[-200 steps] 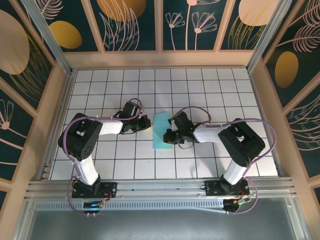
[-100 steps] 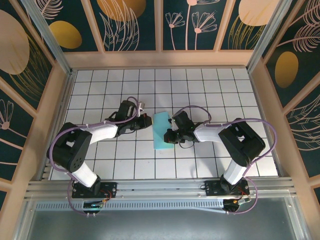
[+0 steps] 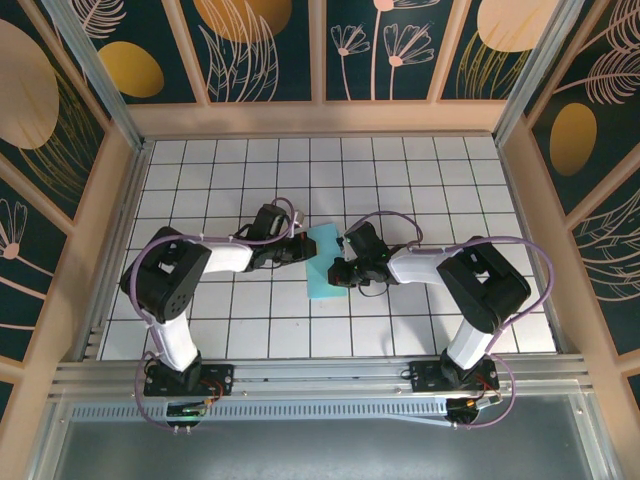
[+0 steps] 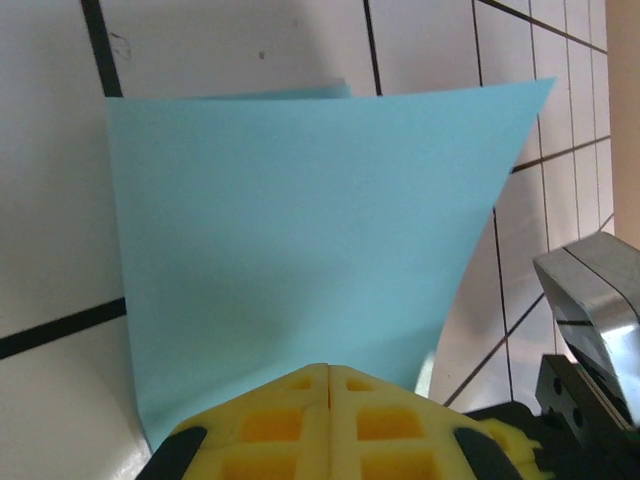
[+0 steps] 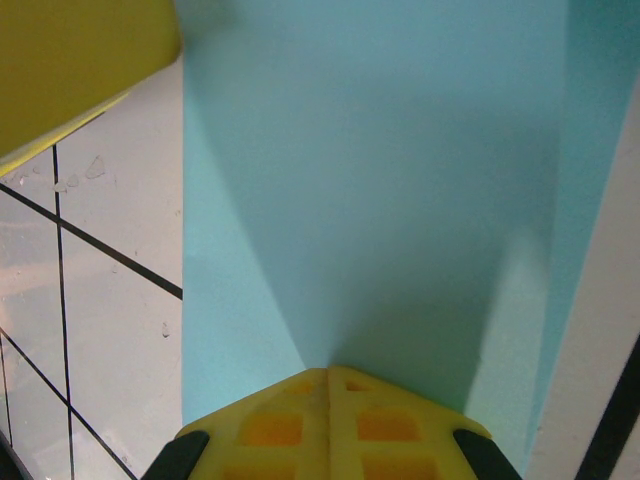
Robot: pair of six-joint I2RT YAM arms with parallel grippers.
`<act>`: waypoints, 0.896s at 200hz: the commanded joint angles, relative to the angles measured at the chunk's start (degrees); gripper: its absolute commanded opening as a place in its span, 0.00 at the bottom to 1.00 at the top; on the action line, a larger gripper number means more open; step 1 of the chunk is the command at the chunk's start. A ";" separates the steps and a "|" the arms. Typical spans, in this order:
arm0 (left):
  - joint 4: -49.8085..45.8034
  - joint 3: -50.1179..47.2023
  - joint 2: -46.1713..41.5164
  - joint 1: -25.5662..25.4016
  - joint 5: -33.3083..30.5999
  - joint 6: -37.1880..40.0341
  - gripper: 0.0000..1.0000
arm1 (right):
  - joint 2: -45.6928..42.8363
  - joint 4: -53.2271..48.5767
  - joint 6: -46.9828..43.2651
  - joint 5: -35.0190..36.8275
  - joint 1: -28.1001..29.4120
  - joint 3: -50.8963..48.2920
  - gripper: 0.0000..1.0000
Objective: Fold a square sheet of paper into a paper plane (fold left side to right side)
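The teal-blue square sheet of paper (image 3: 322,263) lies on the white grid table, folded into a narrow upright rectangle rather than a pointed paper plane. My left gripper (image 3: 300,248) is shut, with its tips at the paper's left edge near the top. In the left wrist view the yellow tips (image 4: 329,368) meet low over the paper (image 4: 300,210) with nothing between them. My right gripper (image 3: 338,272) is also shut and rests on the paper's right part. In the right wrist view its tips (image 5: 327,370) touch the paper (image 5: 380,170).
The white grid table (image 3: 420,180) is walled by wooden panels on three sides. A metal rail (image 3: 320,375) runs along the near edge by the arm bases. A yellow finger of the left gripper (image 5: 70,60) shows close by in the right wrist view.
The left arm's elbow swung out to the left and came back, and its gripper moved slightly right to the paper's left edge. The right gripper and the paper stayed put.
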 commanded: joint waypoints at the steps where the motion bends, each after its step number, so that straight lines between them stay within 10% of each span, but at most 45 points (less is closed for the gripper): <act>1: 2.70 1.62 2.02 0.00 -1.28 -0.90 0.00 | 3.01 -10.57 -1.51 6.61 -1.10 -1.83 0.00; 179: -0.81 7.69 10.88 5.43 -7.50 0.56 0.00 | 2.96 -10.12 -2.19 6.16 -3.14 -4.84 0.00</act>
